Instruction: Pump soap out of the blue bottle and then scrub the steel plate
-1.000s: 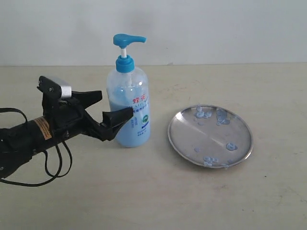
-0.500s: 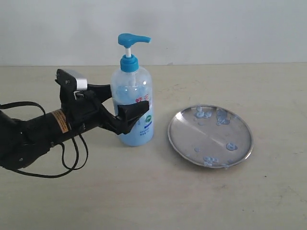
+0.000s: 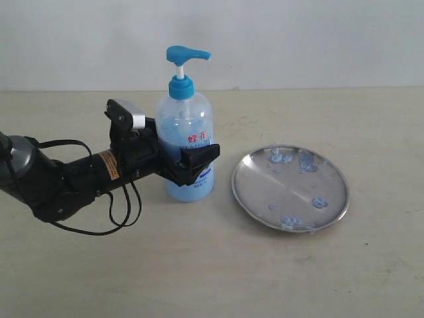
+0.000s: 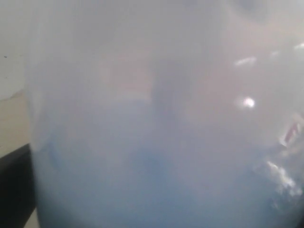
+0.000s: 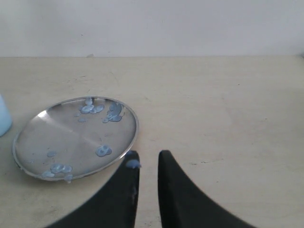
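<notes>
Exterior view, left: the black left arm (image 3: 66,179) lies low over the beige counter (image 3: 199,265). The left gripper (image 3: 192,151) is spread around the blue bottle (image 3: 185,119), left of centre. One finger (image 3: 199,159) crosses the bottle's front and the other is hidden behind, so I can't tell if it clamps. The bottle is upright, its blue pump head (image 3: 187,54) is up, and pale soap (image 3: 173,136) shows inside. The left wrist view is filled by the blurred bottle (image 4: 152,118). The steel plate (image 3: 290,189) lies flat on the counter, right of centre and near the bottle, with soap blobs (image 3: 320,202) on it. Right wrist view: the right gripper (image 5: 148,159) is at the bottom with a narrow gap between its fingers, pinching nothing. It is high over the counter, away from the plate (image 5: 61,133), and there is a blob on one fingertip (image 5: 133,164).
</notes>
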Tool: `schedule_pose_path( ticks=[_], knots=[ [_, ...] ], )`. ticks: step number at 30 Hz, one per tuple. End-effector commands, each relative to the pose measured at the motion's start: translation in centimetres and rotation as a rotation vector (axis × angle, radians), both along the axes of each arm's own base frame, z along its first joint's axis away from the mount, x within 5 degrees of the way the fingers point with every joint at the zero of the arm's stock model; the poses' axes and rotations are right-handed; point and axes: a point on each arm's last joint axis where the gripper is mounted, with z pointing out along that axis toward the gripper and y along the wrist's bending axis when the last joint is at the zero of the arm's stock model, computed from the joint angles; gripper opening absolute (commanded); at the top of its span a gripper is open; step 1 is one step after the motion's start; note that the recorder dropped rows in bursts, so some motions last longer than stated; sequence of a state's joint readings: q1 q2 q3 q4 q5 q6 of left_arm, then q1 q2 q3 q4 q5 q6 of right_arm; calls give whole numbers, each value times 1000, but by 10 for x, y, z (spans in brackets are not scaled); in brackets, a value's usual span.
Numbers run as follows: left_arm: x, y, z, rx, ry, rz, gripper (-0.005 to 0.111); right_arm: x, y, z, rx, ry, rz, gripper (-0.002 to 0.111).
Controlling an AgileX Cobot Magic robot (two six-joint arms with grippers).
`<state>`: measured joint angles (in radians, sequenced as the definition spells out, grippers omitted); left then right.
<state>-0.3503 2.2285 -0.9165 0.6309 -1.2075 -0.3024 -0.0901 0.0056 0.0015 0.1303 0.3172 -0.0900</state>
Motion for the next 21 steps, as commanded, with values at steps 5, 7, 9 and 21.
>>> schedule_pose_path(
  ticks=[5,7,9,21],
  knots=[
    [9,-5,-6,122,41,8,104,0,0,2,-3,-19,1,5],
    [9,-5,-6,122,41,8,93,0,0,3,-4,-36,-1,5],
    [9,-5,-6,122,41,8,77,0,0,4,-5,-47,-3,5],
    [9,-5,-5,121,37,6,4,0,0,4,-5,-47,-3,5]
  ],
)
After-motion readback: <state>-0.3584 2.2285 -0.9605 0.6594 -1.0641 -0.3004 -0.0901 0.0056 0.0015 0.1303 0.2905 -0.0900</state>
